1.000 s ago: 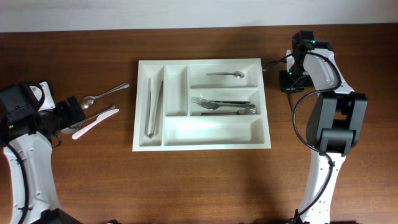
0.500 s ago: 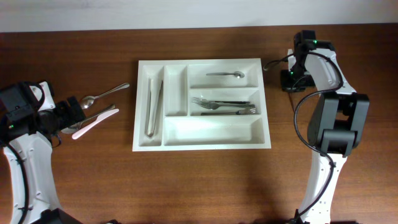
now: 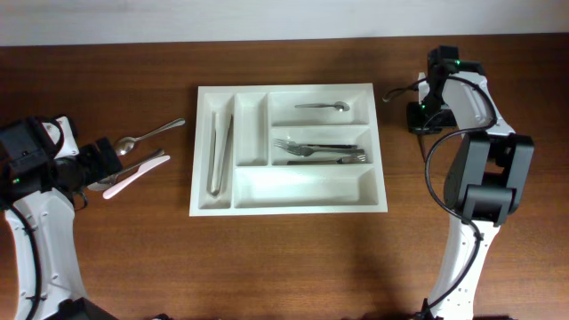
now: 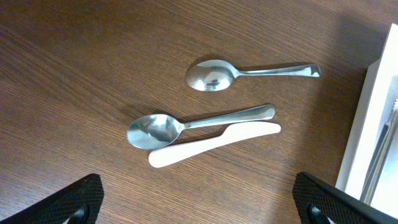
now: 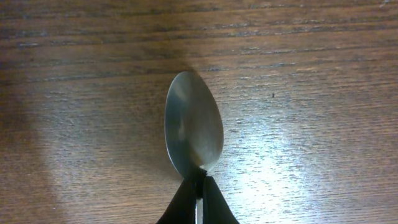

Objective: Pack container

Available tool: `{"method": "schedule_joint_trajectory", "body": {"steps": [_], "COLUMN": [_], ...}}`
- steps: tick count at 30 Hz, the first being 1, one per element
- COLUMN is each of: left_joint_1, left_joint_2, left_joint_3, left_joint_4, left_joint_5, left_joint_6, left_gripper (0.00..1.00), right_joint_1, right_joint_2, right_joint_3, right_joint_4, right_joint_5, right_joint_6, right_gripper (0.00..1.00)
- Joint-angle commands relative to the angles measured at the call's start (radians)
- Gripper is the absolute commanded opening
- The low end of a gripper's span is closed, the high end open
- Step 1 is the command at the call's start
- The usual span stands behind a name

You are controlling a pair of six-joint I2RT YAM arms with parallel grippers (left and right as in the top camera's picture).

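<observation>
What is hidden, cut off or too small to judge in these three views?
Right wrist view: the handle of the steel spoon is hidden by the shut right gripper; only the bowl shows.
Left wrist view: the white plastic cutlery tray is cut off by the right edge.
Overhead view: the same spoon is partly hidden under the right arm.

Bright, sharp views; soft glare on the table.
</observation>
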Motion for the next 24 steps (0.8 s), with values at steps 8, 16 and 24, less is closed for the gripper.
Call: {"method": "schedule_joint_trajectory", "body": {"steps": [8,16,24], "left_joint_1": [0.003,0.003,0.003], "left_joint_2": [0.005,0.005,0.005], "left_joint_3": [0.016,0.016,0.016], "left_joint_4": [0.002,0.002,0.002], "left_joint_5": [0.017,0.017,0.017], "left_joint_6": [-0.01,-0.01,-0.01], "left_gripper": [0.99,0.99,0.99], "right_joint_1": [-0.003,-0.011,-0.04], "right_joint_2": [-0.003,-0.025,-0.048], "right_joint_3": [-0.033,-0.018,-0.009], "right_joint_4": [-0.005,-0.012,-0.027], "right_joint_5": [-0.002,-0.002,0.023], "right_joint_6": [0.01,0.014,0.014], "right_gripper": [0.04,0.04,0.04]}}
